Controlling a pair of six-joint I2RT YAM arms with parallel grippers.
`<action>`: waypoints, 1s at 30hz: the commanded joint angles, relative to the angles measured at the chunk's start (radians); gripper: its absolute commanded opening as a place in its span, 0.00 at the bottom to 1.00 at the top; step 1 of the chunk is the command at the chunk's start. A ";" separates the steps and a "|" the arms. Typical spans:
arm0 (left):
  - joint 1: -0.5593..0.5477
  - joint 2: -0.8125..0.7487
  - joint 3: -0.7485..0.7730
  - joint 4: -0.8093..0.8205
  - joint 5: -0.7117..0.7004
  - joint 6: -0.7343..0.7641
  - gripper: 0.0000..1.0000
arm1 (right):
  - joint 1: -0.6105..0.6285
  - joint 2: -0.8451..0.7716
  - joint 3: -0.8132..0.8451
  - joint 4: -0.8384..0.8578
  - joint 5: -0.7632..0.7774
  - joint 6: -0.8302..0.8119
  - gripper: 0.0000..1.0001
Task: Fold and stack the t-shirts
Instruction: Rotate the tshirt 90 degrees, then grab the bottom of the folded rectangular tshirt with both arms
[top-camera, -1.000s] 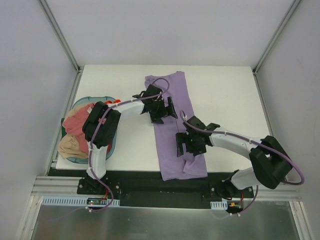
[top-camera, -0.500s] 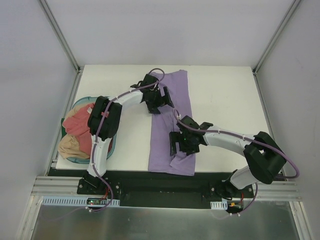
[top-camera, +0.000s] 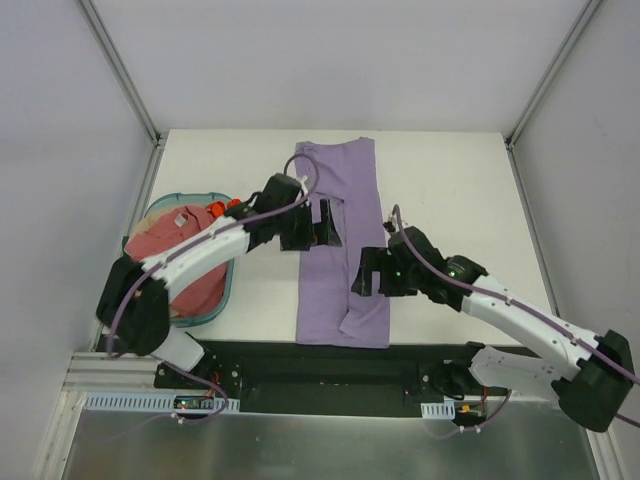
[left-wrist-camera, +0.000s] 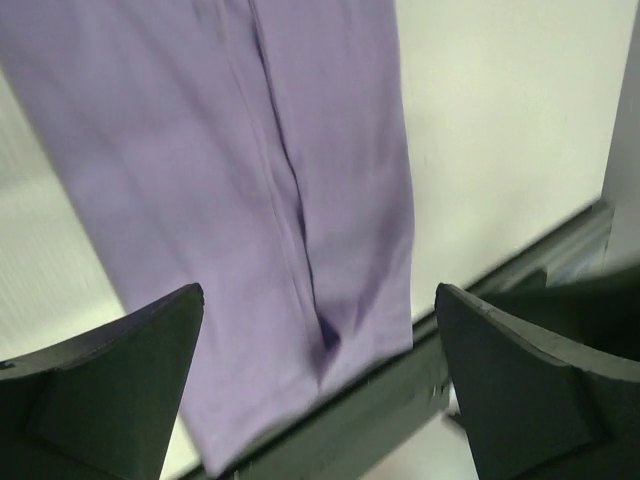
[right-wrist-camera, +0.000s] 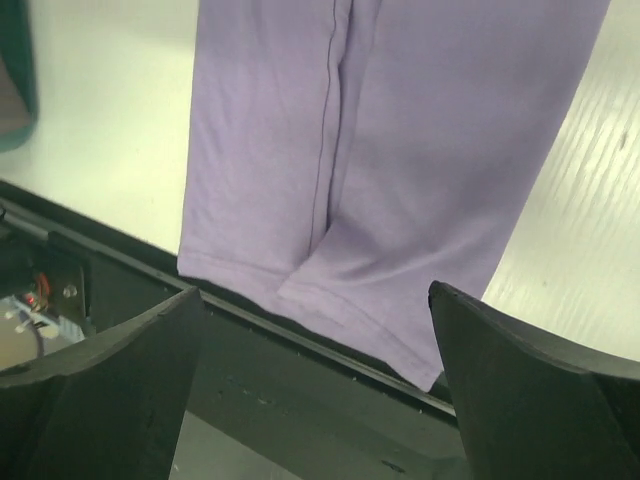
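Note:
The lavender t-shirt (top-camera: 335, 260) lies on the white table as a long narrow strip folded lengthwise. Its near hem reaches the table's front edge. It also shows in the left wrist view (left-wrist-camera: 230, 150) and the right wrist view (right-wrist-camera: 400, 130). My left gripper (top-camera: 322, 226) hovers open and empty over the strip's middle left (left-wrist-camera: 318, 292). My right gripper (top-camera: 367, 276) hovers open and empty over its near right part (right-wrist-camera: 315, 292). The pink-red t-shirt (top-camera: 190, 245) is bunched in the basket. The tan t-shirt is hidden.
The teal oval basket (top-camera: 222, 290) stands at the table's left edge, partly under my left arm. A black rail (top-camera: 300, 360) runs along the table's front edge. Grey walls enclose the table on three sides.
The lavender strip was dragged left and straightened, then stayed put. Both grippers have come off the cloth. The left arm's elbow has swung out left over the basket and the right arm has stretched out.

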 joint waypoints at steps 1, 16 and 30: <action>-0.107 -0.265 -0.259 -0.022 -0.089 -0.035 0.99 | 0.004 -0.135 -0.164 -0.047 -0.097 0.092 0.96; -0.338 -0.642 -0.755 0.019 -0.196 -0.333 0.84 | 0.102 -0.103 -0.354 0.019 -0.111 0.295 0.82; -0.421 -0.467 -0.763 0.084 -0.268 -0.401 0.57 | 0.134 -0.027 -0.360 -0.036 -0.021 0.353 0.52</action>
